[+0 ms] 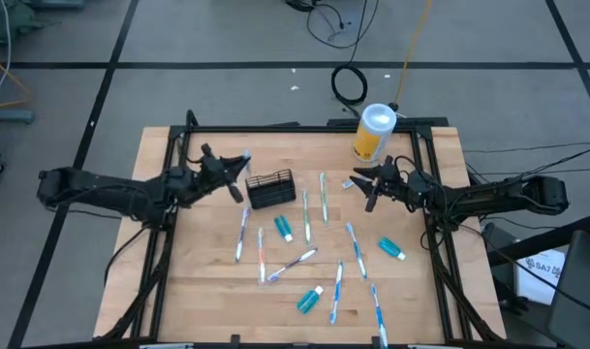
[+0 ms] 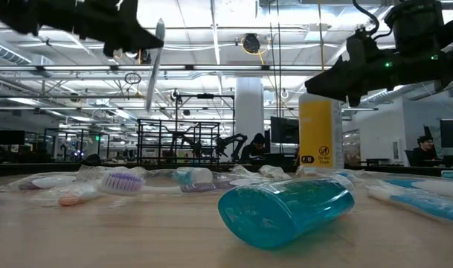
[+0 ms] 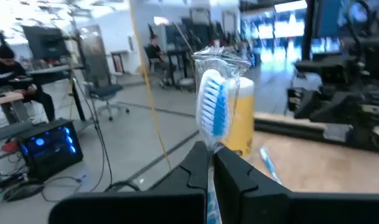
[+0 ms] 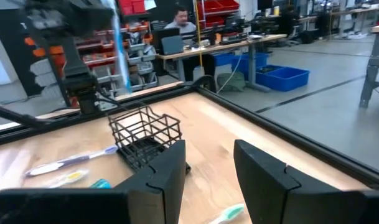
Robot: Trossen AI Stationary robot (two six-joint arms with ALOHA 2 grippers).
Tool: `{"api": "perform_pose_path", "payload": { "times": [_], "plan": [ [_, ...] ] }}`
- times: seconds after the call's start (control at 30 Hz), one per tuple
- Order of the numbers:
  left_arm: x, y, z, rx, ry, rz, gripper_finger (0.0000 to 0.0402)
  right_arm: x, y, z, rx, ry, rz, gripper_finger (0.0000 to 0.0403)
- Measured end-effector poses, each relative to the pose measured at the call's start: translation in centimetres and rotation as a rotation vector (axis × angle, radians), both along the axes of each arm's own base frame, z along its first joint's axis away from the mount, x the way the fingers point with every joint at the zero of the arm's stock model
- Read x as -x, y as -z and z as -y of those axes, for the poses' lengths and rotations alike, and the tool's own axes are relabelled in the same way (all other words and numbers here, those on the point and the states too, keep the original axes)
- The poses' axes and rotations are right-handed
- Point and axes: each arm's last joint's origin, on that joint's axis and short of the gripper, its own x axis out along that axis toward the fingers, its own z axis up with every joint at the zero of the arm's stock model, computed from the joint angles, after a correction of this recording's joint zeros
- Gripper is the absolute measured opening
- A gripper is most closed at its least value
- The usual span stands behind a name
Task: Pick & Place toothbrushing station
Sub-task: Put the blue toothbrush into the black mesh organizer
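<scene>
Wooden counter (image 1: 207, 281) is carrying a black wire-mesh caddy (image 1: 271, 188) amid scattered toothbrushes. Left gripper (image 1: 238, 167), jaws clamped on a wrapped blue-bristled toothbrush (image 3: 215, 109), is hovering beside it; aligning upright is advised. Right gripper (image 1: 357, 183) is waiting, jaws parted.

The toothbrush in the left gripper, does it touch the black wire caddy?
Apart. The low view shows the toothbrush in the left gripper, raised high above the table; the caddy stands on the wood.
</scene>
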Motion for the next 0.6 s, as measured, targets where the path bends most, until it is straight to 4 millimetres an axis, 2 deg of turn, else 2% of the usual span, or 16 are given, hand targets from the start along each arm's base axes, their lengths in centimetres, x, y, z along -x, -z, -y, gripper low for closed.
{"api": "perform_pose_path", "payload": {
  "times": [0.2, 0.43, 0.6],
  "plan": [
    [0.9, 4.5, -0.4, 0.020, -0.031, 0.060, 0.0002, 0.0, 0.0, 0.0, 0.000, 0.001, 0.000, 0.0132],
    [0.8, 7.3, -0.5, 0.103, -0.037, -0.007, 0.0003, 0.0, 0.0, 0.0, 0.029, 0.004, -0.011, 0.0132],
    [0.3, 8.5, -0.6, 0.179, -0.045, -0.030, 0.0009, 0.0, -0.1, 0.0, 0.052, 0.006, -0.006, 0.0132]
  ]
}}
